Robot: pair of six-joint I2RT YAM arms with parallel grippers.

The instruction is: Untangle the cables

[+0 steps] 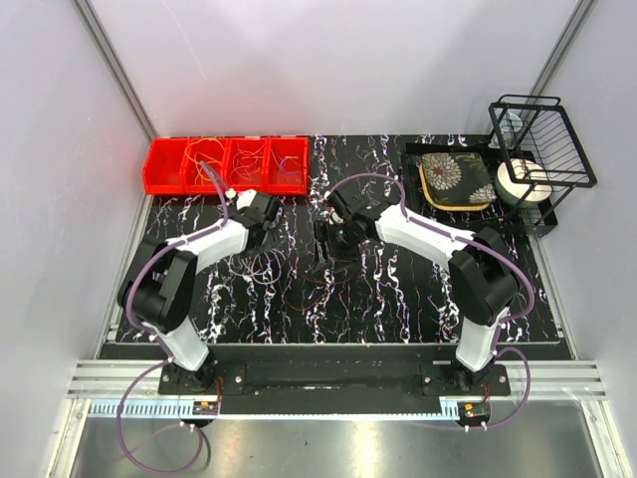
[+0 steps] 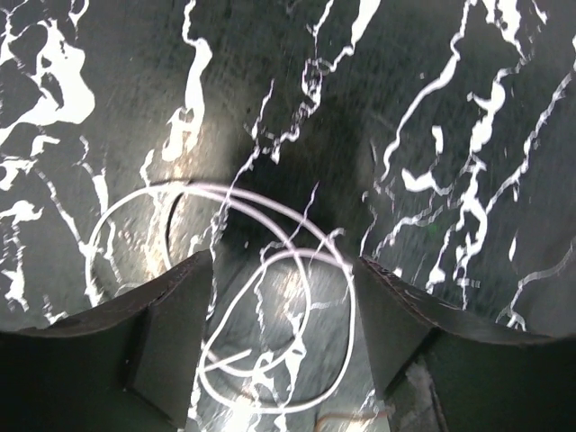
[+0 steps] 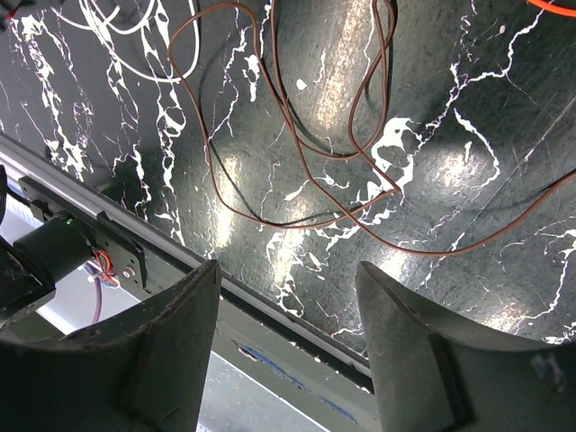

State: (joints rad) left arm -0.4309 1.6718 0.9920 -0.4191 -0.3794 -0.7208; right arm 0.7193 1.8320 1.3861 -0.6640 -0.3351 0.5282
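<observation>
Left fingers spread wide over white cable loops, right fingers wide above brown cable on the desk.

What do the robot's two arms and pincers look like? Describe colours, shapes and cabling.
The left arm and right arm each have white links, black joints and black bases, with thin purple hoses looping alongside. The left pincer and right pincer have two dark, wedge-shaped fingers.

Red bins stand back left, wire rack and floral pad back right.
</observation>
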